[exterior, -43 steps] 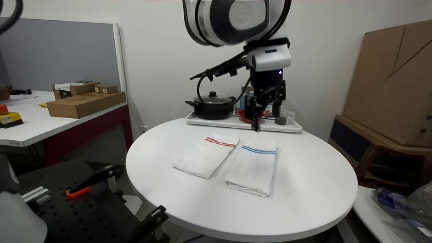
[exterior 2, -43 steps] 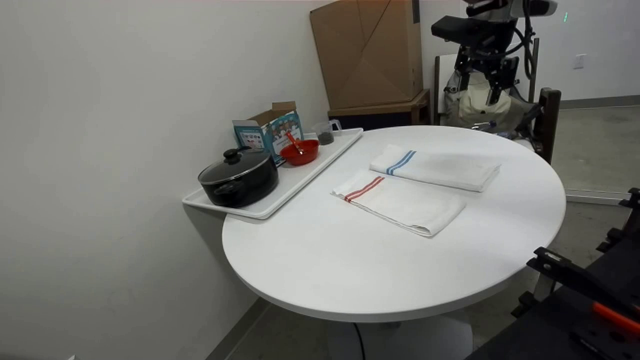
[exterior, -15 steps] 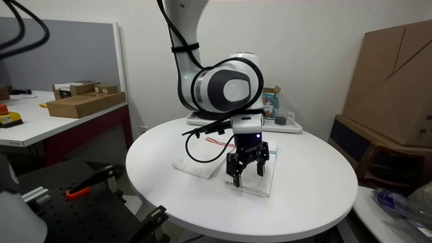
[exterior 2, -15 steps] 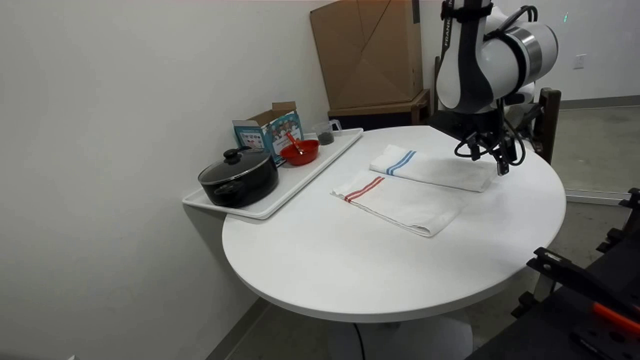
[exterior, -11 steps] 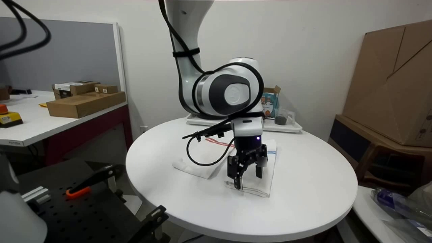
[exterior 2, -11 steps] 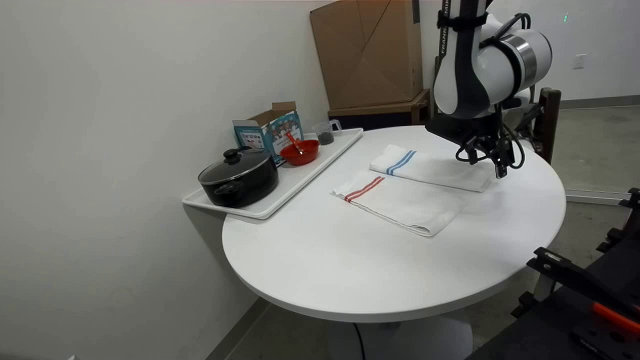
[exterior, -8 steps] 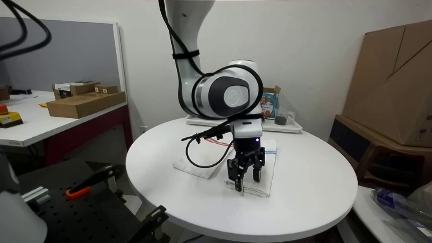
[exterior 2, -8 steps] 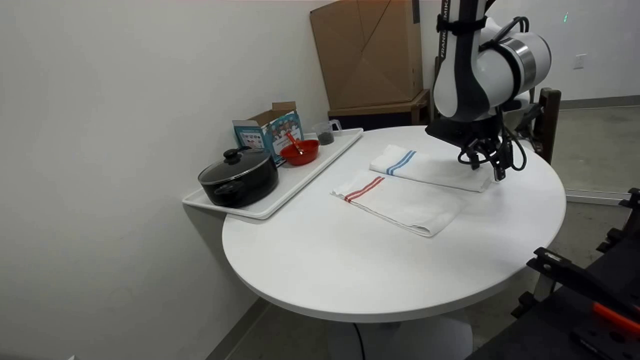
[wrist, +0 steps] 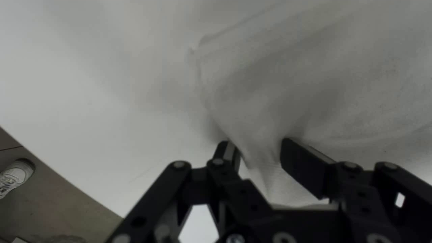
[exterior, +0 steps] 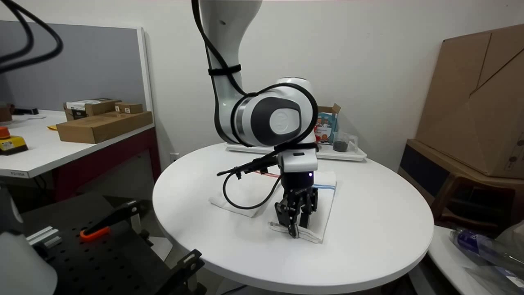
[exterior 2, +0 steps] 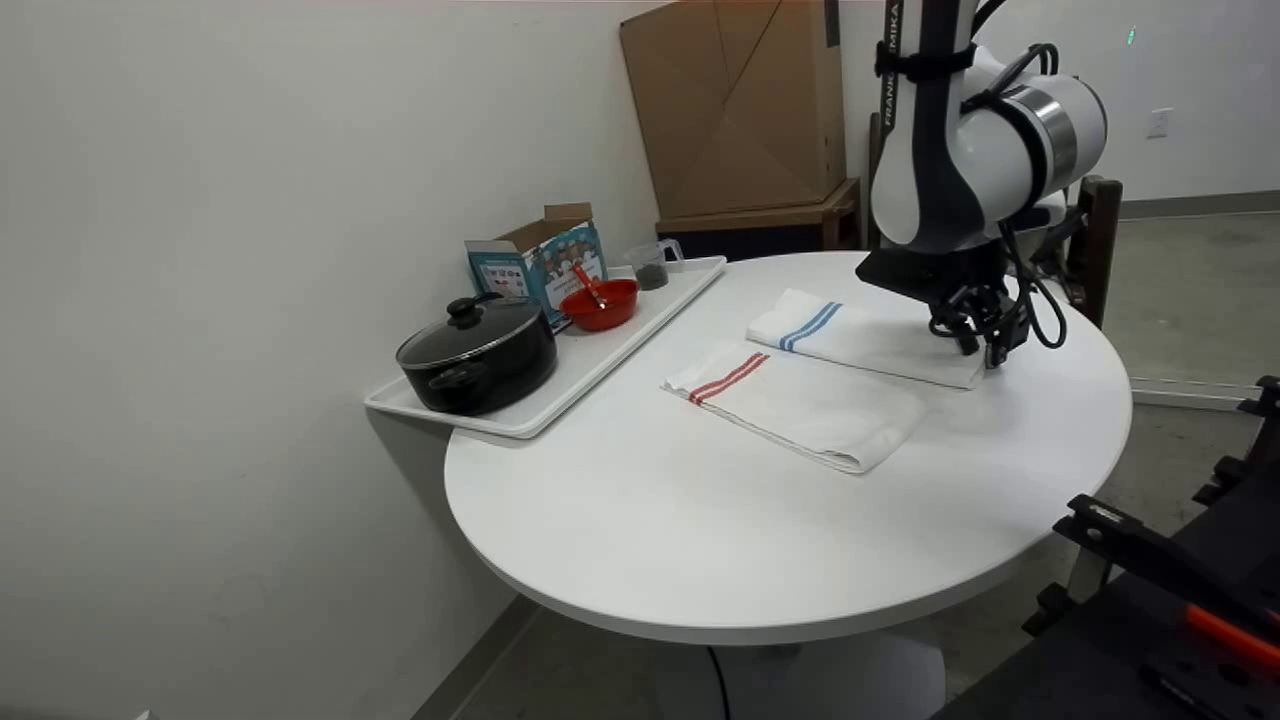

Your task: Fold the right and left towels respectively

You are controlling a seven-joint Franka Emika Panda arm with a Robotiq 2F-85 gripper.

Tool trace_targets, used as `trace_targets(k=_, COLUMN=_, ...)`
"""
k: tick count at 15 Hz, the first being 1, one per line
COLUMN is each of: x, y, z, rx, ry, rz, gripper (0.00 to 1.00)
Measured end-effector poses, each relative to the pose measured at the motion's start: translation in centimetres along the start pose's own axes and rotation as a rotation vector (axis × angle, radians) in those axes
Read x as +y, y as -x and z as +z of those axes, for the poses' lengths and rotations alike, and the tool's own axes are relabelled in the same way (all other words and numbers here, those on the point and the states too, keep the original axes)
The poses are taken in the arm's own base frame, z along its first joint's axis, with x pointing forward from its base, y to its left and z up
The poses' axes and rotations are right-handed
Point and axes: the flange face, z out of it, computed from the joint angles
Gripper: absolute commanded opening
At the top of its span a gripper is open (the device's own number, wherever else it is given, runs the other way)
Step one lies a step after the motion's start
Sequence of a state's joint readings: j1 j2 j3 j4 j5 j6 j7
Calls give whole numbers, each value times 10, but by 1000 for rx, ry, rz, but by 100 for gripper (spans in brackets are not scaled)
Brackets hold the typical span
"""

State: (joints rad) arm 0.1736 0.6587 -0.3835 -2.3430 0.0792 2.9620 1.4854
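- Gripper [wrist: 258,148] down at the blue-striped towel [exterior 2: 870,338], touching the end away from the stripes. It is spread part-way: the wrist view shows a gap between its tips, cloth rucked up inside it.
- Red-striped towel [exterior 2: 810,405] lies flat just beside the other; whether the two touch, I can't tell. Both are on the round table [exterior 2: 700,540].
- Arm [exterior 2: 935,170]: the clearest writing here. In an exterior view it reads FRANKA, then EMIKA past a black strap [exterior 2: 922,64].
- Blue box [exterior 2: 568,262], with a pot [exterior 2: 478,365], red bowl [exterior 2: 600,312] and jug [exterior 2: 652,268] on the tray [exterior 2: 585,365]: panels of white lettering and pictures, too small to read.
- Desk [exterior: 39,149]: a label [exterior: 17,174] on its white edge, characters too blurred to make out for certain.
- Labelled carton [exterior: 97,109] on the desk: white and black panels, text illegible.
- Big carton [exterior: 475,102]: in an exterior view, small printed marks low on its side, illegible.
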Motion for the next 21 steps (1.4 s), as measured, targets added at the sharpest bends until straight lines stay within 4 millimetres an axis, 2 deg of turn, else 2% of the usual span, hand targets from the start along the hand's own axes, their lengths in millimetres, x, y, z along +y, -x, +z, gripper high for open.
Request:
trace_targets(k=3, x=2, y=-1, z=0, rx=-2, ry=3, rz=-13, gripper=5)
trace_targets(k=5, x=7, y=0, z=0, rx=-8, ry=11, rz=-17, gripper=8)
trace_targets(k=11, x=50, y=-1, z=-11, rx=-40, ry=56, rz=2, gripper=8)
trace_targets(k=16, x=80, y=-16, z=-43, rx=-84, ry=56, rz=58, gripper=8)
trace_targets(k=18, x=80, y=-24, z=-61, rx=-104, ry=42, rz=80, gripper=8)
trace_targets(k=21, x=65, y=-33, z=-90, rx=-126, ry=6, rz=87, gripper=8)
